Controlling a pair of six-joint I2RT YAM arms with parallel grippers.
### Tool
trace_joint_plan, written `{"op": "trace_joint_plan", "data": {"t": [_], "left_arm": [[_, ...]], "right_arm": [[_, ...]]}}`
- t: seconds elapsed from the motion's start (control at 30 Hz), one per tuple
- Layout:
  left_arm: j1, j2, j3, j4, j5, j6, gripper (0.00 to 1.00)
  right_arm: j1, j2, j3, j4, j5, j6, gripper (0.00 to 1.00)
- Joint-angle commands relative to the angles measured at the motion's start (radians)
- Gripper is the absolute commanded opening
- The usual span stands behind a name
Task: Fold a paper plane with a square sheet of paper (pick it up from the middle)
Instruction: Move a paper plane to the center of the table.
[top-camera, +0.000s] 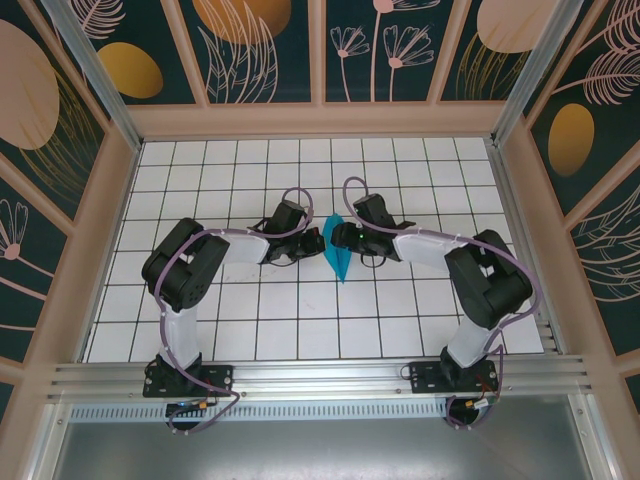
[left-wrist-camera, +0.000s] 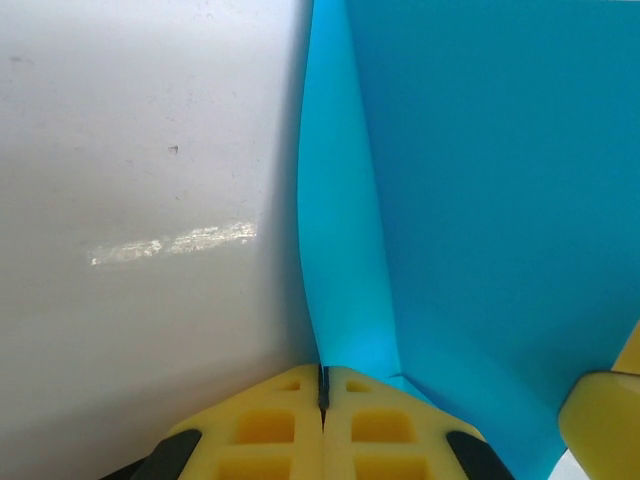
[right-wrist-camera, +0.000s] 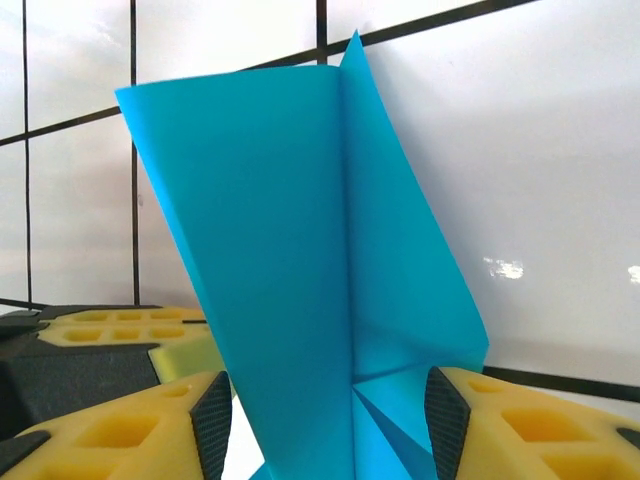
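At counter (top-camera: 300, 310) centre, paper plane (top-camera: 337, 252) is held upright: left pincer (left-wrist-camera: 323, 385) is clamped on its edge, right pincer (right-wrist-camera: 328, 415) is spread apart around it.

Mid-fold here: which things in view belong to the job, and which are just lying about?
Job in hand:
- folded teal paper
- left gripper, shut on the paper
- right gripper, fingers apart either side of the paper

Just there:
- tiled table
- patterned walls
- metal rail at the arm bases
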Motion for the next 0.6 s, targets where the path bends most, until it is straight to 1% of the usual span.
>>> {"op": "trace_joint_plan", "data": {"t": [0.0, 0.37, 0.47, 0.57], "left_arm": [[0.01, 0.021, 0.014, -0.025, -0.006, 0.015, 0.0], [0.009, 0.031, 0.015, -0.027, -0.014, 0.004, 0.0], [0.01, 0.031, 0.015, -0.029, -0.014, 0.002, 0.0], [0.01, 0.033, 0.017, -0.03, -0.014, 0.003, 0.0]], "right_arm": [[0.008, 0.03, 0.026, -0.023, -0.012, -0.029, 0.57], [0.043, -0.031, -0.057, 0.003, -0.089, 0.015, 0.58], [0.046, -0.057, -0.07, 0.003, -0.089, 0.021, 0.58], [0.045, -0.082, -0.07, -0.02, -0.045, 0.018, 0.58]]}}
